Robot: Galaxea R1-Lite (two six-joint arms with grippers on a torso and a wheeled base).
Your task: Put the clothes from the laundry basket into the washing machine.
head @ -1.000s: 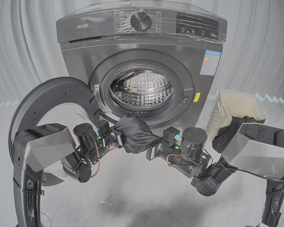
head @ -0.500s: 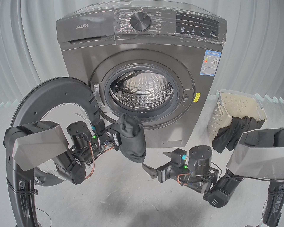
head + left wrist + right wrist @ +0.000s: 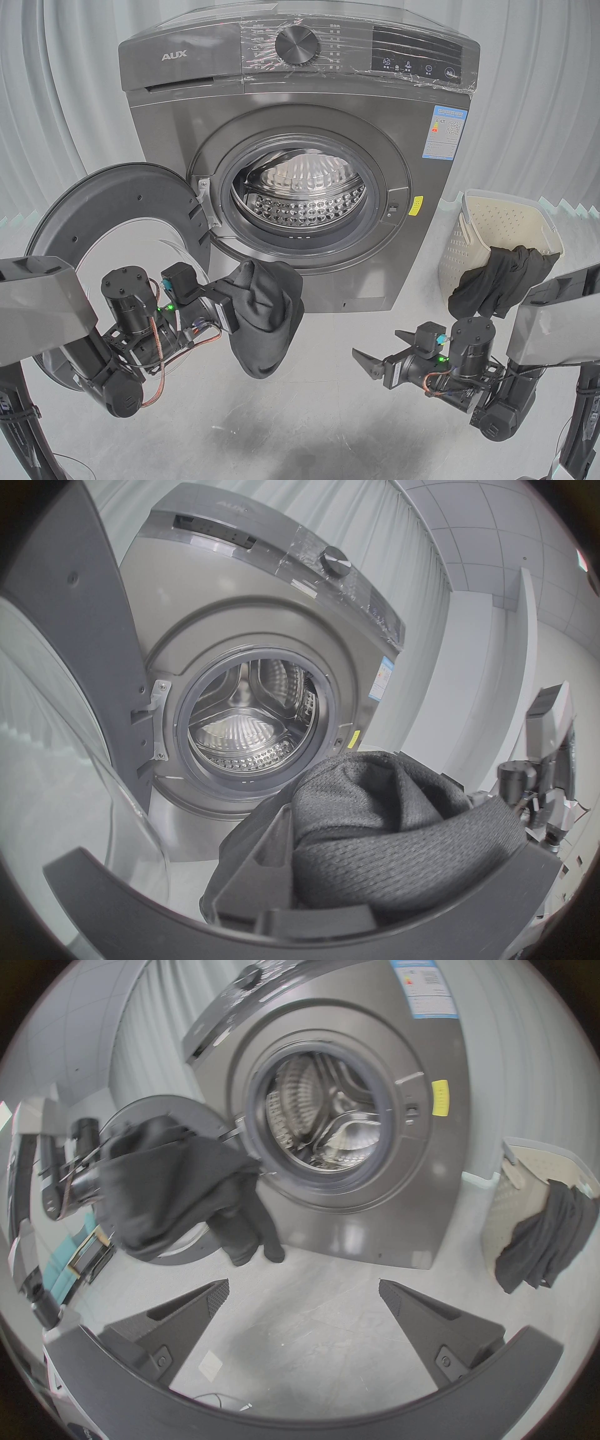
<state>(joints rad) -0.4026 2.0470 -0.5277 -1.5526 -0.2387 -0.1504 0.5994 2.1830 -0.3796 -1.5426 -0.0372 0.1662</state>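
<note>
The black garment [image 3: 265,325], seemingly soft, light and limp, hangs lower centre-left below the washing machine [image 3: 187,125] mouth, clenched in the left fingers [image 3: 272,855], right fingers [image 3: 365,362] spread empty, and bunched folds likely grip best.

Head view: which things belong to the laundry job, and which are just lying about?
Job: washing machine, its open door, held black garment, laundry basket, black clothes draped over it.
Lying about: curtain, pale floor scrap.

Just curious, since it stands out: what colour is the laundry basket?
Cream, with small holes; the laundry basket shows best in the head view.
</note>
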